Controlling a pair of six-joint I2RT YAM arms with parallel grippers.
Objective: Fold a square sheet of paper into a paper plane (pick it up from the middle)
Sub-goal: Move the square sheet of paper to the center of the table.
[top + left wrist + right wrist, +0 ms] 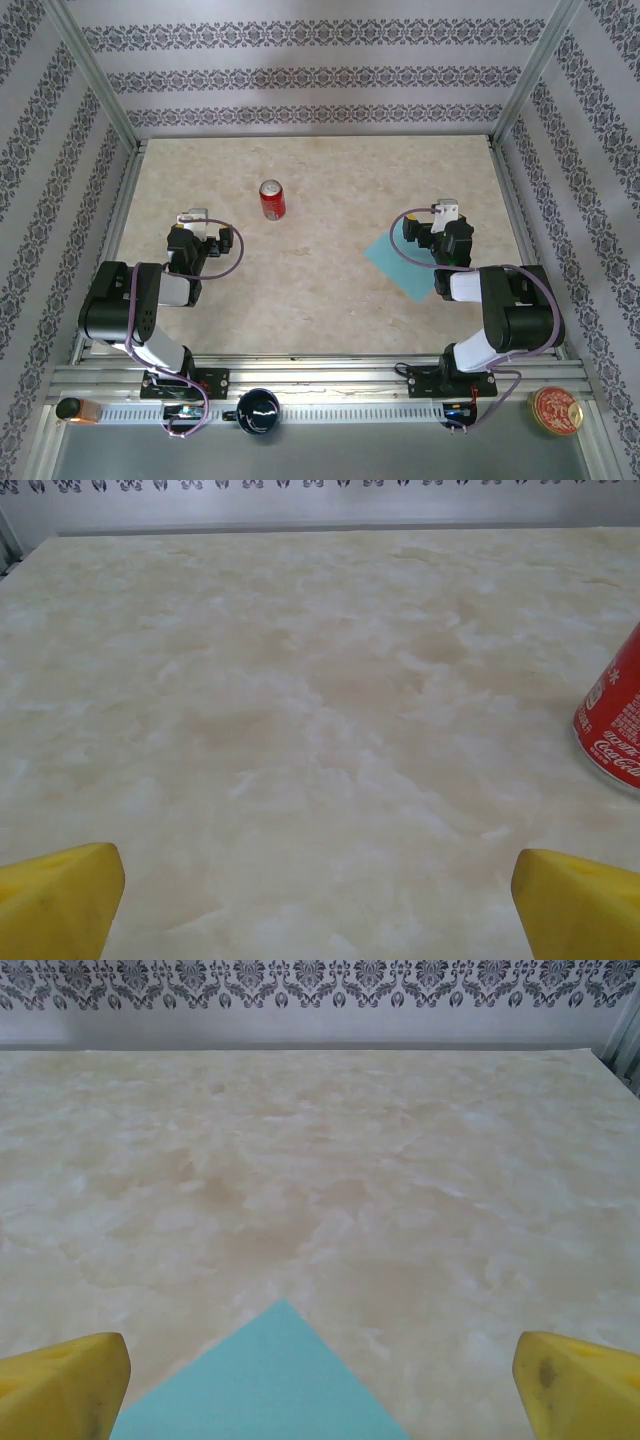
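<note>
Pick-up seems not yet begun: the right claw (320,1385) hangs spread and empty, a corner of the sheet (268,1390) lying flat just beneath it, while the left claw (318,900), also spread, holds nothing, so next the right likely must descend on the sheet's middle.

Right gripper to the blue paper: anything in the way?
Nothing visible. The right gripper is open and close over the sheet of paper, which lies flat on the table. In the wrist view its corner points out between the fingers. The soda can stands well off to the left.
</note>
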